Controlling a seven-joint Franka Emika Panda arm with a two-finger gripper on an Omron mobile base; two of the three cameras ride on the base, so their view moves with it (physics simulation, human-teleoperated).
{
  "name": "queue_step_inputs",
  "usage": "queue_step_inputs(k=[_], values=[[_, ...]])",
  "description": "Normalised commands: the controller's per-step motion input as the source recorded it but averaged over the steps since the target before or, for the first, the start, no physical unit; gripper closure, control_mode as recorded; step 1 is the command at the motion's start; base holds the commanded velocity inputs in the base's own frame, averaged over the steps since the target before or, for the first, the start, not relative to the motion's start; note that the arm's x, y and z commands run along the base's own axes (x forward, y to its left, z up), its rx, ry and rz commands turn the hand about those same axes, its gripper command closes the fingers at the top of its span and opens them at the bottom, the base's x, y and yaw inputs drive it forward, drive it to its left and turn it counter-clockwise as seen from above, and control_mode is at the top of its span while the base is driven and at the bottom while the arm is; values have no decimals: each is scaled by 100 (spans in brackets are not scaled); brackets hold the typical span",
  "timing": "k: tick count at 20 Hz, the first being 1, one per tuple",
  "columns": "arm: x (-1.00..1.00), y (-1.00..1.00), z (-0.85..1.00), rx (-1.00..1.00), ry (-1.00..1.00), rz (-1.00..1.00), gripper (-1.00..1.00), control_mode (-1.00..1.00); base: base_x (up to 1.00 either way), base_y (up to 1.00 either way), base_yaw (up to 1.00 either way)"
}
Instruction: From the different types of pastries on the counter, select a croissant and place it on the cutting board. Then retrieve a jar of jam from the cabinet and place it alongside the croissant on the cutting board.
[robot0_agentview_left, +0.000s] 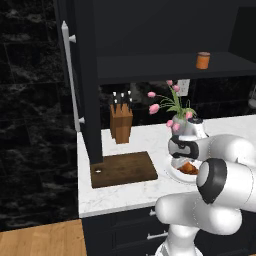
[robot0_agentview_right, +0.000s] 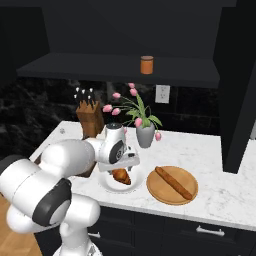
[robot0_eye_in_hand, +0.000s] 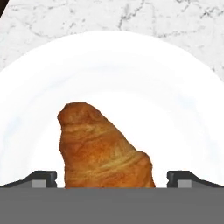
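Croissant (robot0_eye_in_hand: 105, 148) sits on the white plate (robot0_eye_in_hand: 175, 87), right between my released tool's (robot0_eye_in_hand: 112, 177) fingertips (robot0_eye_in_hand: 41, 178). I'd descend straight, keep it centred, then clench gently on its widest part.

kitchen | marble counter (robot0_agentview_left: 130, 192) | knife block (robot0_agentview_left: 121, 122) | dark cabinet (robot0_agentview_left: 85, 75) | drawers (robot0_agentview_right: 210, 231)

Croissant (robot0_eye_in_hand: 103, 148) golden-brown, on white plate (robot0_eye_in_hand: 175, 96); jam jar (robot0_agentview_right: 146, 65) upright on shelf.
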Motion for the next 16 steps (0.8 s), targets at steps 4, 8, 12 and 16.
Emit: queue_step_inputs(k=[4,8,12,16], values=[[5,0,-44,0,0,6,-100,-100,0,0,0],[12,0,-30,1,0,6,100,-100,0,0,0],[5,0,14,3,0,10,100,-100,0,0,0],[0,29,64,1,0,18,100,-100,0,0,0]])
